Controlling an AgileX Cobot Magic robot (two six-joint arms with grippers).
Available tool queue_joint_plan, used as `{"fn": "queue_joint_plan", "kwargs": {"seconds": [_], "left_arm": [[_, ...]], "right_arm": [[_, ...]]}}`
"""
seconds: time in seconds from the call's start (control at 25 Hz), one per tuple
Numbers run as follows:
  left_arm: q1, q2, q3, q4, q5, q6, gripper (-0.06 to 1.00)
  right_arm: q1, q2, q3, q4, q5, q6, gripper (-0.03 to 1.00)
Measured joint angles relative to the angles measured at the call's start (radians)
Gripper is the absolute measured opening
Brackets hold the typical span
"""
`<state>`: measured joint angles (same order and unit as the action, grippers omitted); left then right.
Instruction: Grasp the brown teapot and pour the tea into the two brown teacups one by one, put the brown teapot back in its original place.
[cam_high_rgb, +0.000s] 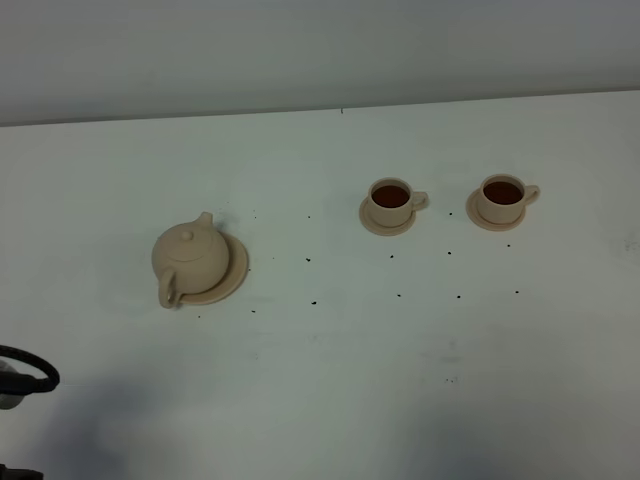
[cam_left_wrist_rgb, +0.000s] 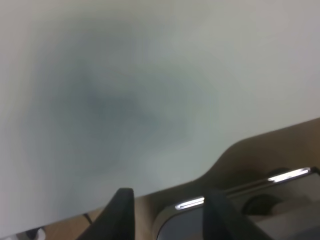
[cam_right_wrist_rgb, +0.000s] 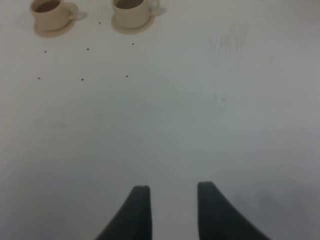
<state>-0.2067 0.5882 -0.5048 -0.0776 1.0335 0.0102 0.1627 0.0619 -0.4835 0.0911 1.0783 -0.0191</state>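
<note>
- The squat beige ceramic teapot (cam_high_rgb: 190, 257) sits on its wide flat beige saucer (cam_high_rgb: 236, 270), left on the white table (cam_high_rgb: 320, 380).
- Two small beige ceramic teacups (cam_high_rgb: 391, 200) (cam_high_rgb: 502, 197), holding dark tea, stand on small saucers, well apart from it.
- The left pincer (cam_left_wrist_rgb: 170, 212) and right pincer (cam_right_wrist_rgb: 173, 207) both stand open, empty.

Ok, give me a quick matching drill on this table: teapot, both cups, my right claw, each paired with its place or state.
Things:
1. brown teapot
2. left teacup
3. right teacup
4. right claw

Places or states:
A. open, nothing between its fingers
B. sits on the wide saucer, lid on
C. filled with dark tea, nearer the teapot
D. filled with dark tea, farthest from the teapot

Pairs: 1-B, 2-C, 3-D, 4-A
</note>
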Motion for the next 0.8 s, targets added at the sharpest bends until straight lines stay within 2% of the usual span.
{"fn": "queue_joint_plan", "kwargs": {"seconds": [0.28,0.36,0.8], "left_arm": [[0.21,-0.135,0.0,-0.003,-0.001,0.001,0.34],[0.249,-0.206,0.0,-0.008,-0.001,0.001,0.34],[0.274,-0.516,0.0,-0.024,-0.003,0.001,0.34]], "right_arm": [[0.0,0.0,0.0,0.0,0.0,0.0,0.24],[0.0,0.0,0.0,0.0,0.0,0.0,0.24],[0.0,0.0,0.0,0.0,0.0,0.0,0.24]]}}
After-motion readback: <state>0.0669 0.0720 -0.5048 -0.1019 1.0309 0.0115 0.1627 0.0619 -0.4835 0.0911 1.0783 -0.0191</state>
